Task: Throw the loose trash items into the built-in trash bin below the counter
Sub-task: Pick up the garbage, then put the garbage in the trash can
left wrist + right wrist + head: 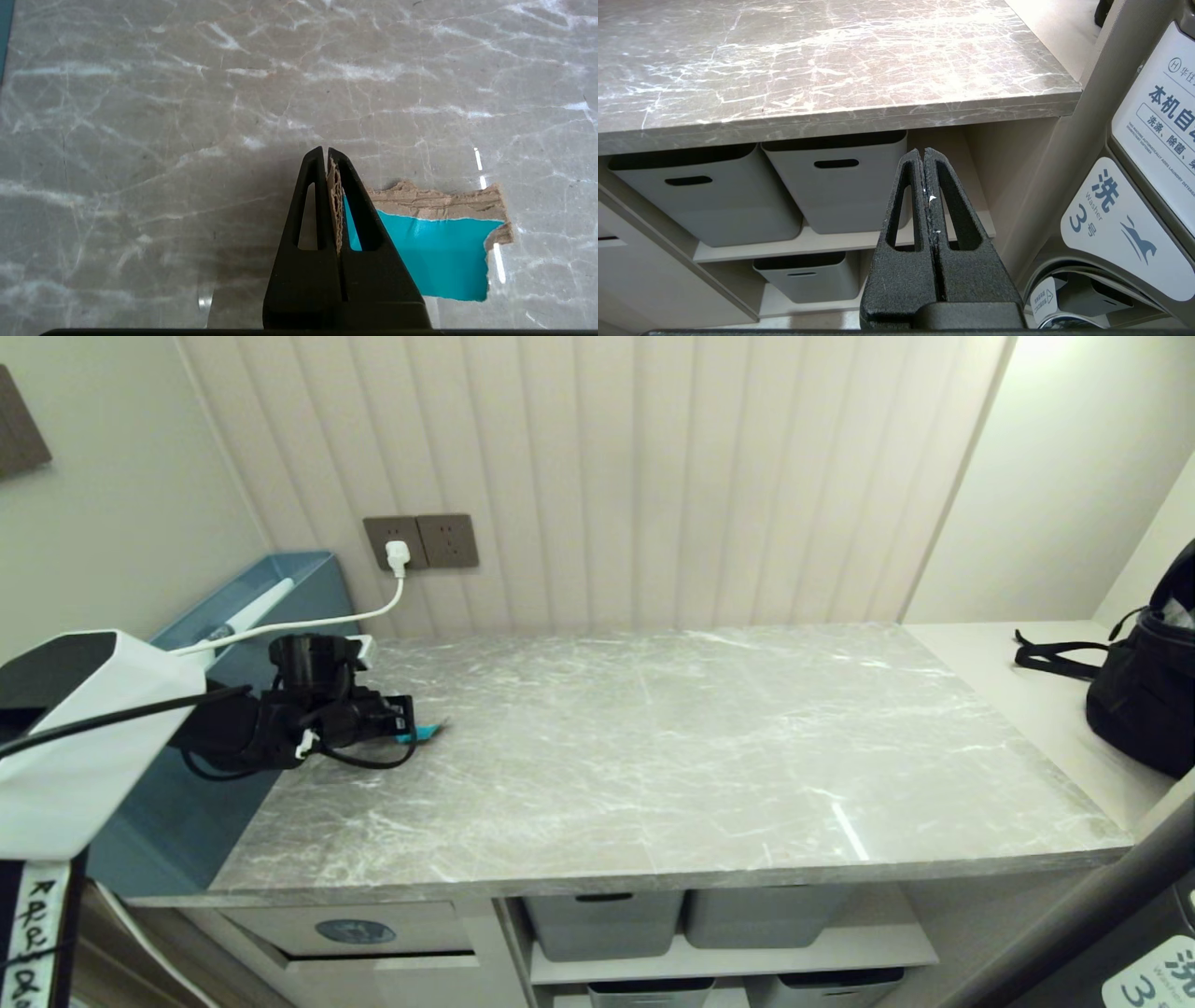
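Pinching one turquoise wrapper piece (434,261) by its torn brown cardboard end, the left gripper (327,156) has both black fingers clamped tight on the scrap, low over the grey marble counter (672,756) near its left rear corner. Only this one trash scrap shows. The built-in trash bin (355,931), with its one blue oval label, sits below the counter's front edge at the left. Four grey plastic tubs (605,922) stand on shelves under the counter, two above and two below. One black bag (1146,695) lies right of the counter. The right gripper (924,156) hangs in front of the counter, fingers pressed together on nothing.
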### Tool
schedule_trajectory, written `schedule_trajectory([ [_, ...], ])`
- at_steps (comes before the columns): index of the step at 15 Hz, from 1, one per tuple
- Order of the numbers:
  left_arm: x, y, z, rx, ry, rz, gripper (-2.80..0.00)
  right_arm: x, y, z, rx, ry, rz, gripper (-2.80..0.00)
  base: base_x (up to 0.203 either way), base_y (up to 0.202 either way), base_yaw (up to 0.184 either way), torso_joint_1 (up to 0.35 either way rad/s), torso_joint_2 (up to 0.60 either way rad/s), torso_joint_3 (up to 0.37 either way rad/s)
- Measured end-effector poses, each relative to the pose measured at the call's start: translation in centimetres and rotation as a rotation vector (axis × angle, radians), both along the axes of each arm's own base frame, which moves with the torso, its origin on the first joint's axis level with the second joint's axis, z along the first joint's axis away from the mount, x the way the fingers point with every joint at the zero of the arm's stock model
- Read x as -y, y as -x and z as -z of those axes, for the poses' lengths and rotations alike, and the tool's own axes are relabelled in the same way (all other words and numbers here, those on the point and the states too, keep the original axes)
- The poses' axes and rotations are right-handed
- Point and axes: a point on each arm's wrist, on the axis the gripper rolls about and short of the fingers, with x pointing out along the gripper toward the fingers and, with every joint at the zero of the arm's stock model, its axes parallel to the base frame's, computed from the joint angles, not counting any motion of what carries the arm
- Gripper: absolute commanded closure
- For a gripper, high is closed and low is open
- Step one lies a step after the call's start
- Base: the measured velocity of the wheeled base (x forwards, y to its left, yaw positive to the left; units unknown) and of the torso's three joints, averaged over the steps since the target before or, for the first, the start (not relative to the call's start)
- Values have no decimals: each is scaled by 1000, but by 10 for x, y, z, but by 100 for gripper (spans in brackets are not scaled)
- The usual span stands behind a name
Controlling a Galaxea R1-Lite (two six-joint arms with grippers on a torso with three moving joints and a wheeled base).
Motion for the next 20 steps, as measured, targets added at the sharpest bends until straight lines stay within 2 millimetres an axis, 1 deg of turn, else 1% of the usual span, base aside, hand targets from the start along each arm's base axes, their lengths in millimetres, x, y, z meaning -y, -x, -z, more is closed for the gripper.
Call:
schedule_trajectory([
  [2,0,7,-4,-8,5,12,0,0,0,0,0,0,0,0,0,0,0,0,0,0],
  [5,1,25,-18,-8,12,30,0,0,0,0,0,0,0,0,0,0,0,0,0,0],
  [6,2,34,-24,-7,16,39,0,0,0,0,0,0,0,0,0,0,0,0,0,0],
  [8,4,59,-41,-4,25,63,0,0,0,0,0,0,0,0,0,0,0,0,0,0],
  [11,5,116,-73,21,33,81,0,0,0,0,0,0,0,0,0,0,0,0,0,0],
  [13,4,164,-93,56,36,86,0,0,0,0,0,0,0,0,0,0,0,0,0,0],
  [15,1,219,-105,97,40,83,0,0,0,0,0,0,0,0,0,0,0,0,0,0],
  [17,-3,275,-105,141,36,53,0,0,0,0,0,0,0,0,0,0,0,0,0,0],
  [18,-5,301,-99,154,30,28,0,0,0,0,0,0,0,0,0,0,0,0,0,0],
  [20,-9,345,-79,168,17,-26,0,0,0,0,0,0,0,0,0,0,0,0,0,0],
])
